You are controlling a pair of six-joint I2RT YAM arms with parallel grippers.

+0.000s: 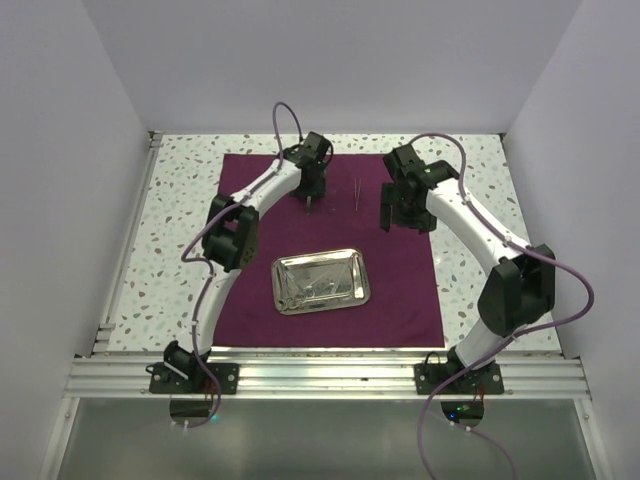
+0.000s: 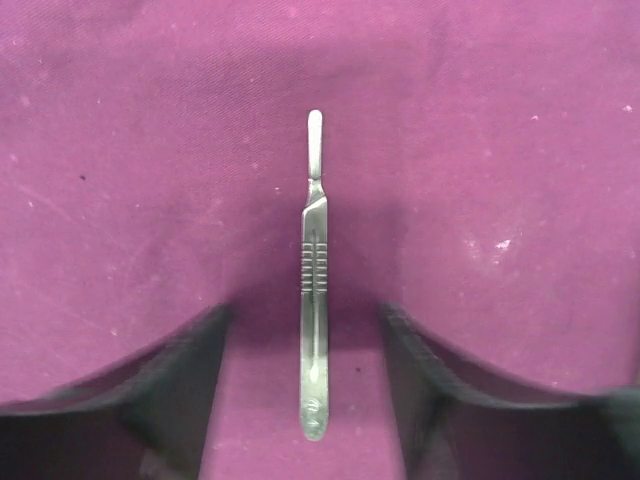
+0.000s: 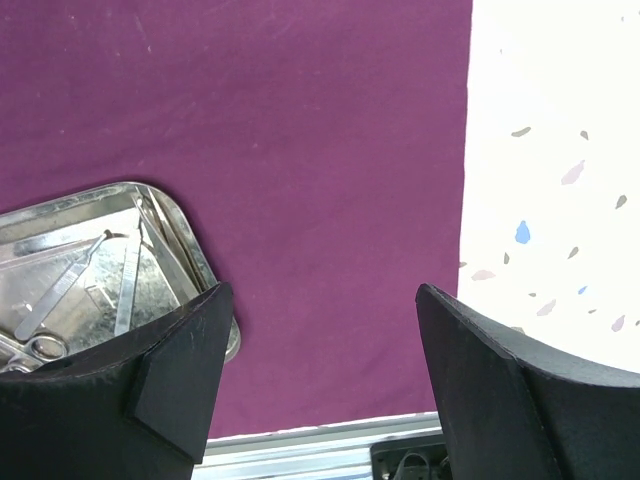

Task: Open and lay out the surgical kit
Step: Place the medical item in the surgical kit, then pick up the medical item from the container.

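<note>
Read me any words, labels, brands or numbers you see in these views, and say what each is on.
No text reads clearly in any view.
On the scalpel handle: a small engraved mark near its butt end, too blurred to read.
On the purple cloth and steel tray: none visible.

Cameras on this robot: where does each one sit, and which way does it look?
Top external: high behind the arm bases, looking down at the dark purple cloth and shiny rectangular steel tray; left arm and right arm show.
Left wrist: on the left arm, facing down at a slim silver scalpel handle on the cloth; the open left tool frames it.
Right wrist: on the right arm, looking back toward the near metal rail; the open right tool shows.
Shared: top and right wrist both see the tray.
</note>
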